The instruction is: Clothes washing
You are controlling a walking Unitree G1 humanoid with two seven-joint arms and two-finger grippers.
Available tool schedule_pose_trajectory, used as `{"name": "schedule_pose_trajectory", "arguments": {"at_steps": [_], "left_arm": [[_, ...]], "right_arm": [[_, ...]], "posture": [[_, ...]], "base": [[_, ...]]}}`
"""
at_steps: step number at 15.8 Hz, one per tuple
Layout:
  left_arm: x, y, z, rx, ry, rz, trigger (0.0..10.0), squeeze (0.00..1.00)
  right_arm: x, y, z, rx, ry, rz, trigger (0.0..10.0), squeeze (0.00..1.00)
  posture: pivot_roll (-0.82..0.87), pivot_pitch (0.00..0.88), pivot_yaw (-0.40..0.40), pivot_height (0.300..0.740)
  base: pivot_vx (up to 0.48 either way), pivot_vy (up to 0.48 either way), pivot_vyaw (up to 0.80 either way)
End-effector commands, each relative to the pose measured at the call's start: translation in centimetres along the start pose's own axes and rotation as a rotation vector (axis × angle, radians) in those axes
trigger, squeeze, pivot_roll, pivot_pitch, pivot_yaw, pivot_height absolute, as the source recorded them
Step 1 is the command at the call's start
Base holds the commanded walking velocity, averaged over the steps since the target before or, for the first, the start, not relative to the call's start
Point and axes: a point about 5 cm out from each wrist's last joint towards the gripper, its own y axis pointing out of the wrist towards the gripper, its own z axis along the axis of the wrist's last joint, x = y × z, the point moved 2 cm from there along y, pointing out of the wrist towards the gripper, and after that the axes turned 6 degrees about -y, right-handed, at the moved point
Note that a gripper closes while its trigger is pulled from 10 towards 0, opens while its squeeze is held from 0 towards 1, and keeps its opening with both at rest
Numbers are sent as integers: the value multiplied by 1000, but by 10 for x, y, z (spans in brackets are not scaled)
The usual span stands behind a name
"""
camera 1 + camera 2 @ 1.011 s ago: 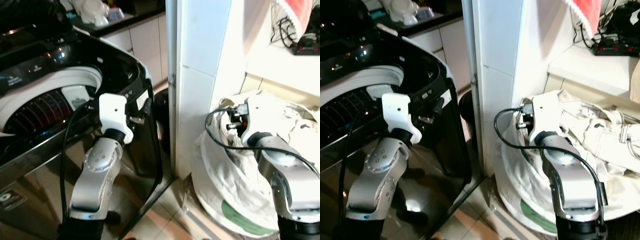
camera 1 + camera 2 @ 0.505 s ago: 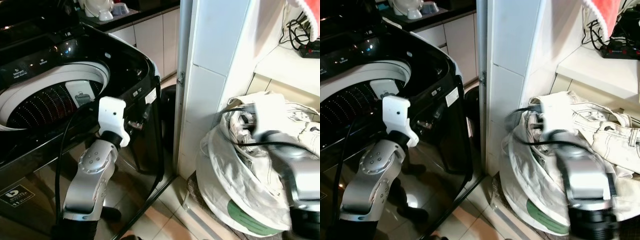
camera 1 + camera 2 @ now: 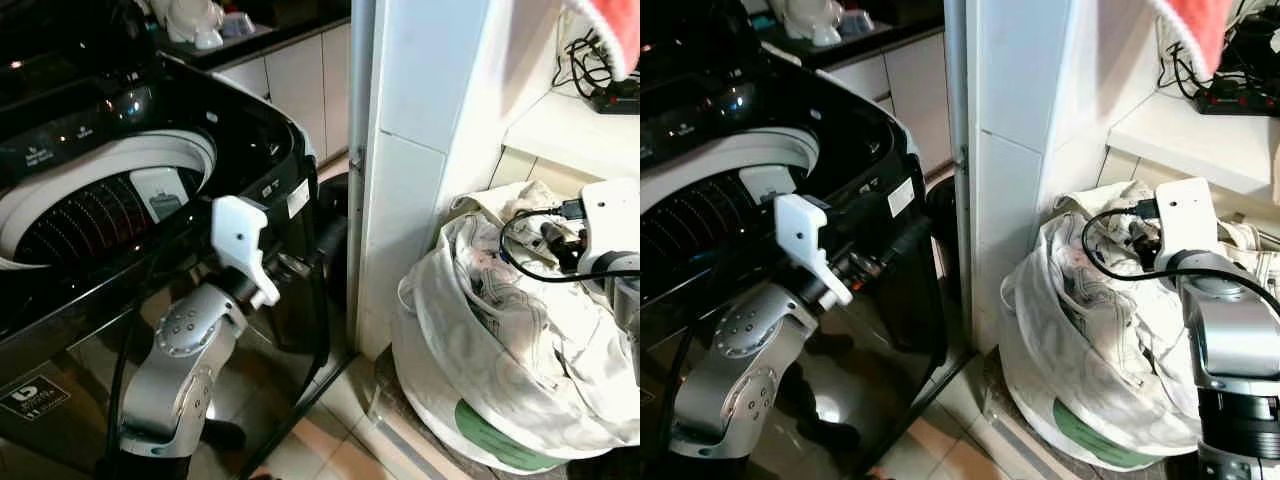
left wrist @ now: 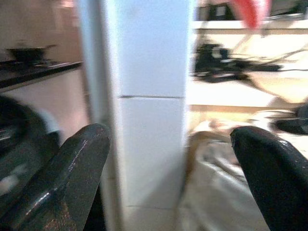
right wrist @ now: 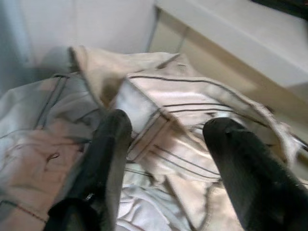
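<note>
On the left stands a black top-loading washing machine (image 3: 120,190) with its lid up, and the white rim and the dark drum are visible inside. A white tiled pillar (image 3: 420,150) rises in the middle of the scene. To the right of it, on the floor, sits a large white laundry bag (image 3: 470,400) full of pale clothes (image 3: 1110,300), which are cream and white with thin dark stripes. The bag is near the pillar and well apart from the machine.

The left gripper (image 4: 171,178) is held up in front of the near right corner of the washing machine and points toward the pillar. Its two black fingers (image 4: 72,168) are spread wide and nothing is between them.

The right gripper (image 5: 166,163) is over the top of the laundry bag, at the right side of the scene. Its fingers (image 5: 103,163) are apart, just above a striped piece of cloth (image 5: 159,125), and they do not grasp it.

On the far right there is a white shelf (image 3: 570,125) with black cables (image 3: 590,70) on it, and a red cloth (image 3: 1195,30) hangs above. Behind the machine, white cabinets (image 3: 290,80) stand under a dark counter.
</note>
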Motion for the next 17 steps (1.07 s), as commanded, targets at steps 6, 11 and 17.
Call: {"name": "schedule_pose_trajectory", "arguments": {"at_steps": [6,11,17], "left_arm": [[17,-2,-3,-57,-21,-167,10000,0],[26,-9,-10,-130,-36,-253,10000,0],[21,-11,-8,-136,-25,-223,10000,0]], "right_arm": [[16,28,-3,97,-85,102,10000,1000],[17,42,-18,85,-234,211,10000,0],[14,49,-36,35,-295,251,0,0]], "posture": [[-110,0,96,740],[-90,0,97,740],[-72,0,79,740]], "base": [[0,0,0],[0,0,0],[0,0,0]]}}
